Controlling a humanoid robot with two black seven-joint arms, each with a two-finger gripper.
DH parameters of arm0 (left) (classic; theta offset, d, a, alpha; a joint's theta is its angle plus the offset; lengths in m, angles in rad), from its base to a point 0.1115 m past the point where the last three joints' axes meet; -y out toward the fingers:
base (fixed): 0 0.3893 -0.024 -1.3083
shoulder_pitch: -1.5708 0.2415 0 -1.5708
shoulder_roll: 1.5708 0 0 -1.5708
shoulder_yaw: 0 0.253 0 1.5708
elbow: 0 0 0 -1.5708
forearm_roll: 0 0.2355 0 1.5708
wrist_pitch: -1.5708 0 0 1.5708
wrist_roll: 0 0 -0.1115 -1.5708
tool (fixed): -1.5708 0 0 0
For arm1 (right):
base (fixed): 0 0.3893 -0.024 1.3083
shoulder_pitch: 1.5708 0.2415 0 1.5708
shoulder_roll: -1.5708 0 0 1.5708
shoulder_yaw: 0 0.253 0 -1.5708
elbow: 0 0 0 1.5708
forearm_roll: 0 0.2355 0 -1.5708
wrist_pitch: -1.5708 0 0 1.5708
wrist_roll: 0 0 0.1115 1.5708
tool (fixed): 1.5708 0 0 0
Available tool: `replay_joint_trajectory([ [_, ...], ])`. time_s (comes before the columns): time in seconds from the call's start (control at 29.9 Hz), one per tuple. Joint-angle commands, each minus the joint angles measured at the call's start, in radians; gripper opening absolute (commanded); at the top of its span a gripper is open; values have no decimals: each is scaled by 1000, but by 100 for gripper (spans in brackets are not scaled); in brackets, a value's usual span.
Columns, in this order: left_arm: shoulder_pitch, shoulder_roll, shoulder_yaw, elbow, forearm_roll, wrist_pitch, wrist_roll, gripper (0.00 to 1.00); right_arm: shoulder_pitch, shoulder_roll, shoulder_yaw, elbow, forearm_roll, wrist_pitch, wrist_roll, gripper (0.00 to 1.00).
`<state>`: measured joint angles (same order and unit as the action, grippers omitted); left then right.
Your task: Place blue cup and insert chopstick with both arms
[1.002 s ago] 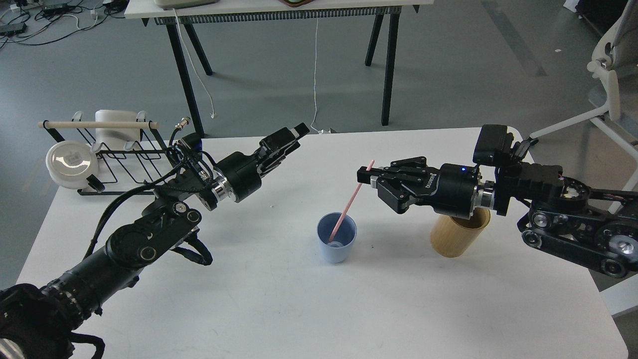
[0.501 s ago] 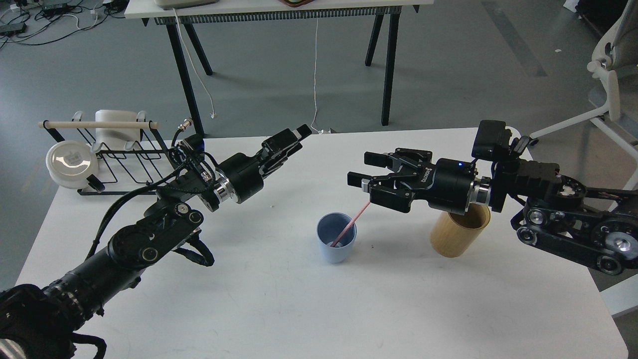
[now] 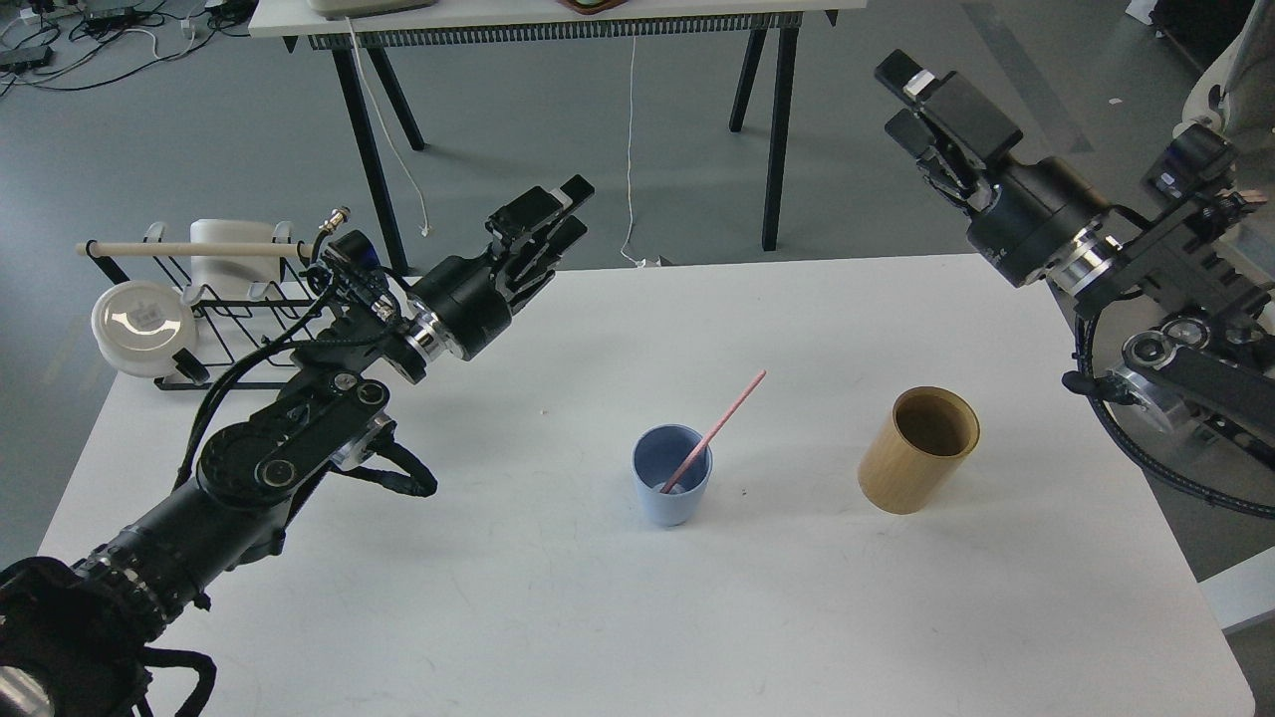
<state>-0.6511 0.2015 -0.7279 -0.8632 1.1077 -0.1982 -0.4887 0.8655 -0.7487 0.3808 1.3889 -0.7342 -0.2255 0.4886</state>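
The blue cup [image 3: 672, 488] stands upright on the white table [image 3: 558, 617], near its middle. The pink chopstick [image 3: 725, 418] stands in the cup, leaning up to the right over the rim, and nothing holds it. My left gripper [image 3: 560, 212] hovers above the table's far left part, well to the cup's upper left; its fingers are apart and empty. My right gripper [image 3: 904, 100] is raised high at the far right, beyond the table's back edge, open and empty.
A taller tan wooden cylinder [image 3: 918, 453] stands right of the cup. A black wire rack [image 3: 239, 319] with a pale wooden rod [image 3: 194, 249] and a white round dish [image 3: 144, 324] sit at the far left. An office chair [image 3: 1220, 149] is off the right edge.
My right gripper opened, let go of the chopstick and rose far up and to the right. The chopstick now leans lower in the cup. My left gripper lifted slightly up and left.
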Motion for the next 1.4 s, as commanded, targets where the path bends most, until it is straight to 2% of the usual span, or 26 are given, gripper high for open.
replay_joint_trajectory([
  [0.0, 4, 12, -63, -43, -22, -9, 0, 67, -36, 11, 53, -4, 292, 2, 0, 98],
  [0.13, 14, 18, -103, -72, -26, -12, 0, 67, -48, 11, 59, -8, 537, 20, 0, 99],
  [0.23, 16, 33, -99, -82, -26, -13, 0, 67, -72, 2, 46, -8, 585, 81, 0, 99],
  [0.3, 19, 38, -100, -98, -26, -13, 0, 67, -104, -1, 52, -8, 585, 214, 0, 99],
  [0.43, 25, 79, -103, -137, -28, -17, 0, 67, -146, -41, 52, -44, 576, 579, 0, 99],
  [0.5, 30, 94, -103, -166, -28, -30, 0, 67, -146, -43, 49, -73, 575, 691, 0, 99],
  [0.7, 67, 125, -99, -186, -28, -101, 0, 67, -146, -37, 62, -85, 575, 703, 0, 99],
  [0.97, 145, 137, -105, -186, -28, -101, 0, 67, -149, -6, 99, -88, 578, 700, 0, 99],
  [1.37, 148, 127, -105, -186, -28, -101, 0, 67, -151, 63, 142, -116, 582, 647, 0, 99],
])
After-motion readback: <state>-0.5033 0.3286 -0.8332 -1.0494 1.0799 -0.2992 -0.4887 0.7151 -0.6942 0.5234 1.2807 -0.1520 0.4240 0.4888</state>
